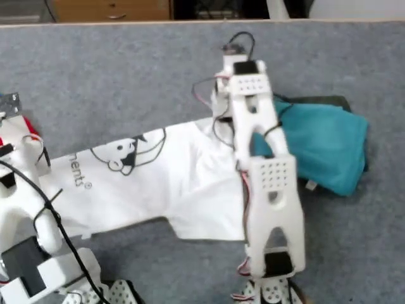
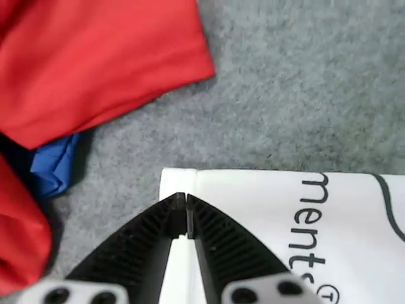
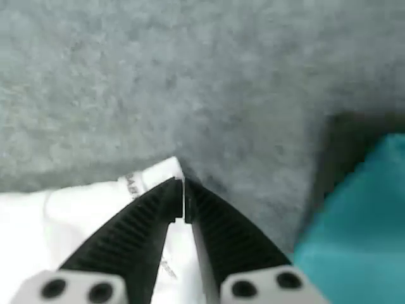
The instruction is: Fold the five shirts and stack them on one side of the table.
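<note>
We see the white shirt (image 1: 158, 183) spread on the table (image 1: 126, 76), our left gripper (image 2: 186, 215) pinching one end, our right gripper (image 3: 183, 196) pinching the collar end, a folded teal shirt (image 1: 323, 145) close by, a red shirt (image 2: 95, 57) and blue shirt (image 2: 54, 164) near the left gripper.

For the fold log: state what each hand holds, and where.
Both grip the white shirt: left hand near a corner, right hand at the edge by its label.
</note>
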Available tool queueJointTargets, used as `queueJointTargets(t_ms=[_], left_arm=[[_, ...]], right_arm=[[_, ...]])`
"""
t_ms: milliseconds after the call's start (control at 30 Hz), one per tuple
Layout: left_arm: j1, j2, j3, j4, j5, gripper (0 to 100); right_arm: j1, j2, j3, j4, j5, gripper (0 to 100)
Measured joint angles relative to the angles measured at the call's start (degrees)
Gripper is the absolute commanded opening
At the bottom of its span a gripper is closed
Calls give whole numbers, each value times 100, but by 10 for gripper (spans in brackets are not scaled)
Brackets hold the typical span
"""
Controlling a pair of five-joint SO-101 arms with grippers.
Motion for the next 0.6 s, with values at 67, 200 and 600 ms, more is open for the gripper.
queueJointTargets(t_ms=[67,200,600], left_arm=[[-9,-176,9,44,-132,29],[-9,-949,299,44,-589,29],[-9,-2989,1468,44,-712,30]], right_arm=[[88,123,-554,369,237,15],[202,158,-1257,756,1037,15],[-167,-2435,1934,809,3648,15]])
